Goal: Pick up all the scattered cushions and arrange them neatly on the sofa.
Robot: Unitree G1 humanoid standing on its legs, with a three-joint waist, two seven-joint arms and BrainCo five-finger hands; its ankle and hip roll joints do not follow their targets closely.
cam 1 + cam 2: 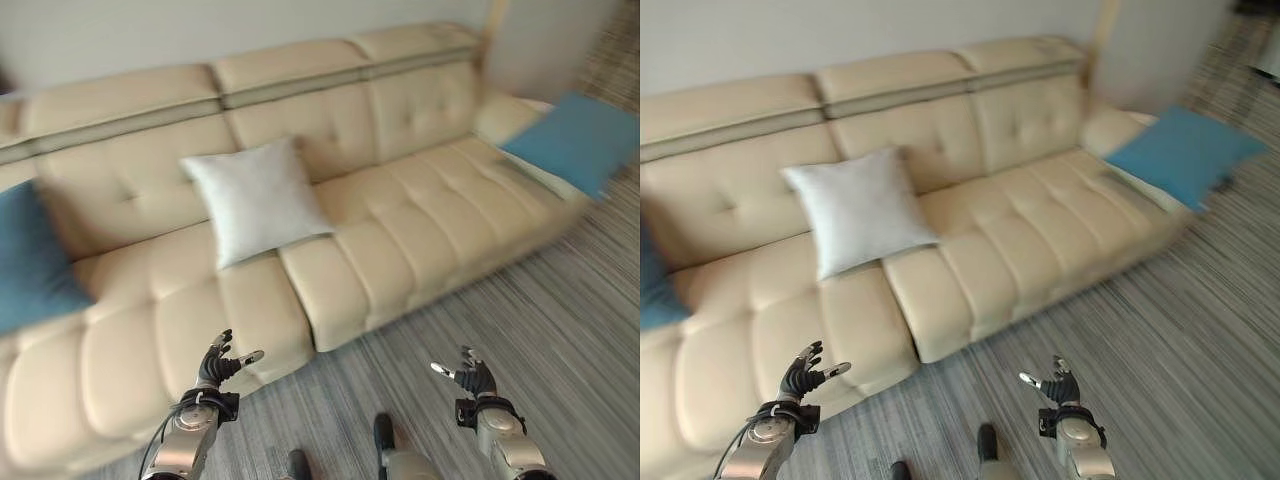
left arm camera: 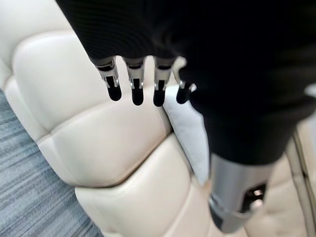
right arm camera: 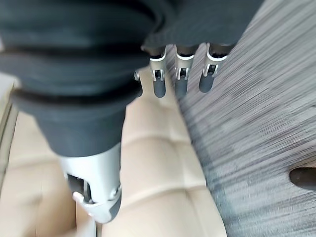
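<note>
A: Three cushions on view, all on the sofa point(image 1: 400, 230) already. Far left, a blue cushion point(image 1: 30, 255) leans against the backrest at the sofa's left end.

B: Next along?

A: A white cushion point(image 1: 255, 198) propped against the back, near the middle, tilted a little. At the far right, a second blue cushion point(image 1: 578, 140) lies over the armrest end, hanging partly off its edge.

B: Hands?

A: Left hand point(image 1: 217, 366) hovers low in front of the seat edge, fingers spread and relaxed, holding nothing. Right hand point(image 1: 470, 377) hangs over the grey striped floor point(image 1: 540, 320), fingers loosely extended, empty as well.

B: How would they handle?

A: Judging by looks: soft, light, easily squashed. The fabric should give under the fingers, so no slip worry and nothing fragile. Best hold is probably a corner pinch, or a clamp across one edge.

B: Anything holding other things?

A: Just the sofa, carrying all three. The right-hand blue one looks most in need of straightening.
</note>
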